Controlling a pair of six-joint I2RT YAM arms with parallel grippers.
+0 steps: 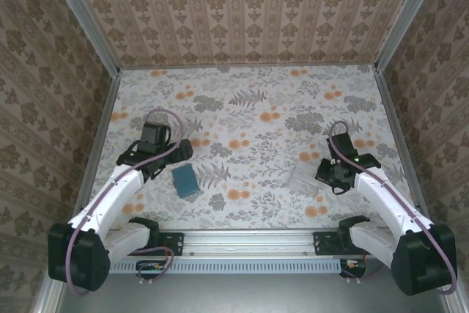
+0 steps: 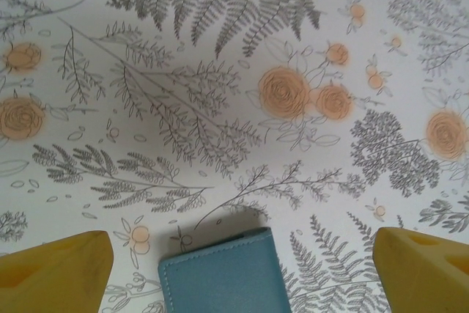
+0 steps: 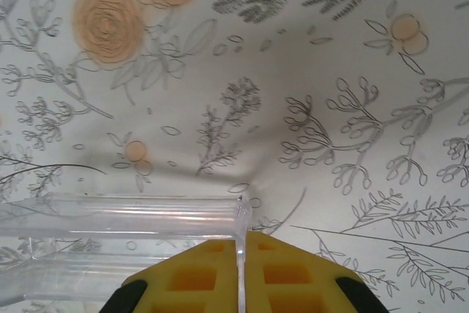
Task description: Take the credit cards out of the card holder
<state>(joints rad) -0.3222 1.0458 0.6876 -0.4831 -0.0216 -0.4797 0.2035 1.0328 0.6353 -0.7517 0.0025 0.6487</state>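
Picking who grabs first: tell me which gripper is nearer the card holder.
Left. The left gripper hangs open over an edge of the card holder; the right gripper is across the table, pinching a wall of the clear tray.

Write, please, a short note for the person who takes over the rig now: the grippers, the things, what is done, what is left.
Left gripper: open, hanging over an edge of the card holder, not touching it.
Right gripper: shut on a wall of the clear tray.
Card holder: closed, flat on the table, left of the tray.
Done: nothing; no credit cards are out yet.
Left: open the holder and pull the cards out.
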